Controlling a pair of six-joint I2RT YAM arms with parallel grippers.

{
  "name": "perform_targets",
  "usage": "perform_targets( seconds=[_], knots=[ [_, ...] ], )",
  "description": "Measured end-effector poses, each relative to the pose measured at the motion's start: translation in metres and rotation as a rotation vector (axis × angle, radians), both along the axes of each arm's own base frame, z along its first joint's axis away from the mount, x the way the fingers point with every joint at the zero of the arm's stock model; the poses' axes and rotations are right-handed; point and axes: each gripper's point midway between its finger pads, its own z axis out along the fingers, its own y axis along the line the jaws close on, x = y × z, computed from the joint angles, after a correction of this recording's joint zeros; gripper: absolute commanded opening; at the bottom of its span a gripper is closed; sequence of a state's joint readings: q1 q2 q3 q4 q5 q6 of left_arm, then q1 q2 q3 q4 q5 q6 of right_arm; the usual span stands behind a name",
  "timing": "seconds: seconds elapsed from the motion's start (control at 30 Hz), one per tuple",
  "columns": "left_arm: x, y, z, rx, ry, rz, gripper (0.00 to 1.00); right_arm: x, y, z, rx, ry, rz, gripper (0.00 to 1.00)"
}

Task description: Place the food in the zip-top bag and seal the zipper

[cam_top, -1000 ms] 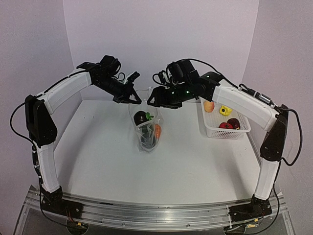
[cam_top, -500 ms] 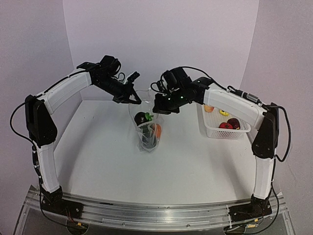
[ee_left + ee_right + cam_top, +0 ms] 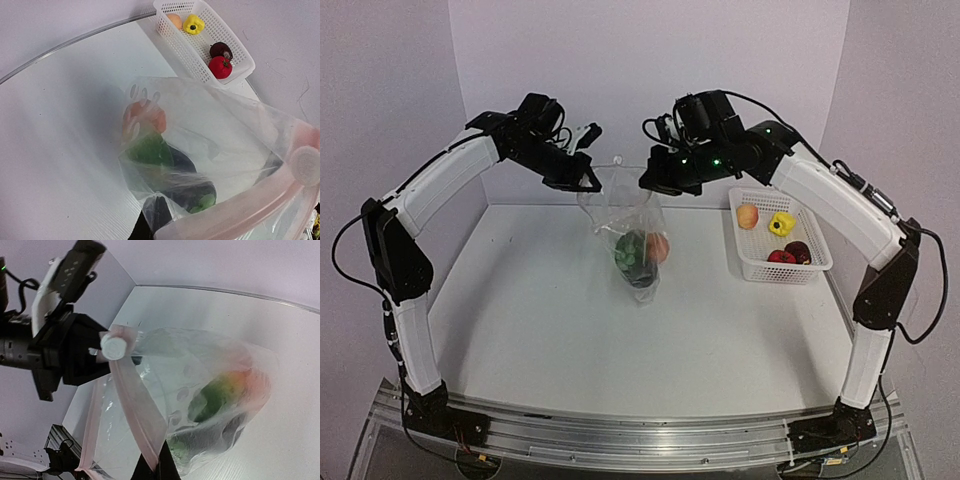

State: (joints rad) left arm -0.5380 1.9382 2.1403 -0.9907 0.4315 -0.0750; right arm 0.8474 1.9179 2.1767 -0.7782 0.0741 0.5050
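Beneath the black left gripper (image 3: pixel 588 181), a clear, white-dotted zip-top bag (image 3: pixel 625 205) is seen; orange, green and perhaps dark-purple food (image 3: pixel 642 252) is enclosed.

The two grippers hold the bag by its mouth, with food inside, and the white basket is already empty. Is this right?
No: the basket holds four pieces of food, as the left wrist view shows. The rest is right.

L claw (image 3: pixel 586 181) & R claw (image 3: pixel 650 183) raised the zip-top bag (image 3: pixel 638 240), mouth now stretched betw. them.
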Motion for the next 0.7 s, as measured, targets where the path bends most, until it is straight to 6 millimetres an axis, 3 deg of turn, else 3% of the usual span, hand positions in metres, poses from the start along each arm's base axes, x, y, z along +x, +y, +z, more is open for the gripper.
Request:
perform_targets(
  seconds=[0.07, 0.13, 0.27, 0.33, 0.37, 0.57, 0.7],
  knots=[
    [-0.002, 0.002, 0.005, 0.003, -0.013, 0.000, 0.00, 0.010, -0.010, -0.002, 0.008, 0.017, -0.026, 0.06],
    [-0.003, 0.001, 0.006, 0.003, -0.019, -0.004, 0.00, 0.019, -0.019, -0.005, 0.014, 0.036, -0.043, 0.21],
    [-0.004, 0.002, 0.004, 0.012, -0.017, -0.002, 0.00, 0.033, -0.036, -0.010, 0.025, 0.070, -0.062, 0.55],
    [-0.005, 0.002, 0.002, 0.015, -0.011, -0.002, 0.00, 0.037, -0.044, -0.013, 0.027, 0.085, -0.060, 0.82],
    [-0.005, 0.002, 0.002, 0.016, -0.008, -0.003, 0.00, 0.038, -0.048, -0.014, 0.027, 0.092, -0.058, 0.88],
    [-0.020, -0.014, 0.002, 0.011, 0.003, -0.037, 0.00, 0.036, -0.092, -0.006, 0.021, 0.085, -0.076, 0.91],
    [-0.026, -0.021, 0.001, 0.010, 0.005, -0.054, 0.00, 0.051, -0.166, 0.003, 0.004, 0.064, -0.229, 0.91]
  ],
)
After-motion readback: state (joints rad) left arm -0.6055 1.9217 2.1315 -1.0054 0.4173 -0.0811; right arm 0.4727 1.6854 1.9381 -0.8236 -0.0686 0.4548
